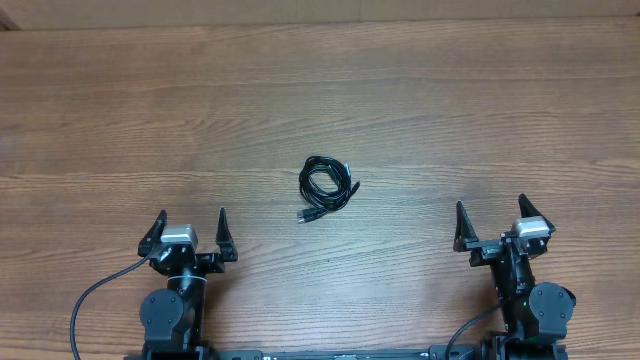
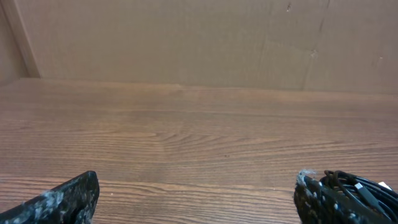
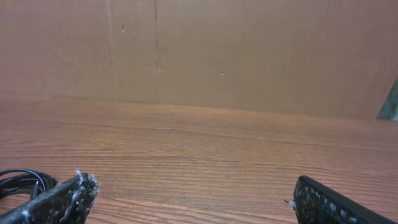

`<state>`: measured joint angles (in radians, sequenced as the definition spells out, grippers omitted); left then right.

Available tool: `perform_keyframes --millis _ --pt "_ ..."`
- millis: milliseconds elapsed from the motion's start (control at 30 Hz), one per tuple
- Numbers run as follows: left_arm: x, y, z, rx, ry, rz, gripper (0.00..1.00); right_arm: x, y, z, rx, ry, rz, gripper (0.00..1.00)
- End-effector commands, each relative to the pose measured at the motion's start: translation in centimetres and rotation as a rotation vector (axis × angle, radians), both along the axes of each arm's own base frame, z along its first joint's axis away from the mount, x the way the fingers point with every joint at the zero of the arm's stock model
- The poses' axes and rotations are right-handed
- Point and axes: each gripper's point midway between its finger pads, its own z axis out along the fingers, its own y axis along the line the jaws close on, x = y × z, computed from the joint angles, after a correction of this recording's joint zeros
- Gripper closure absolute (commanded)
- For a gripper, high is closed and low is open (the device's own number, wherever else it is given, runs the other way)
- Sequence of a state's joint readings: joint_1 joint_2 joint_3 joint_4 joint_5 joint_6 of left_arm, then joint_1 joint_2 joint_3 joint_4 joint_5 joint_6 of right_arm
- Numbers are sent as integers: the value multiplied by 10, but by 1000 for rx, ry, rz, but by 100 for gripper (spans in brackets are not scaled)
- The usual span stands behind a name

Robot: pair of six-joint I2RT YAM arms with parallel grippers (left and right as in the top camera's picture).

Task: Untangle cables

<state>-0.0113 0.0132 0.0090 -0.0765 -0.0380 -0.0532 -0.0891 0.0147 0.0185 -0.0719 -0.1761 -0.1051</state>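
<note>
Mid-table, cables (image 1: 327, 186) coiled, L fingers (image 1: 223, 230), R fingers (image 1: 460, 228) apart

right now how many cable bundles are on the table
1. A single coil of thin black cables lies near the table middle, ahead of and between the left tool and right tool, both open and empty. The overlap hides how many cords it holds.
</note>
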Motion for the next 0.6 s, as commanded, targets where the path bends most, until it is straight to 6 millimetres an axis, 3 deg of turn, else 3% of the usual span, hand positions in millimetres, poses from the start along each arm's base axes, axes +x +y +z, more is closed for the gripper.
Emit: perform_keyframes --millis 0,467,567 --pt "0 1 0 -7 -6 2 0 0 1 -2 -1 -5 2 0" --pt "0 1 0 -7 -6 2 0 0 1 -1 -1 -5 2 0" --pt "-1 -27 2 -177 -6 -144 1 0 1 -2 -1 -5 2 0"
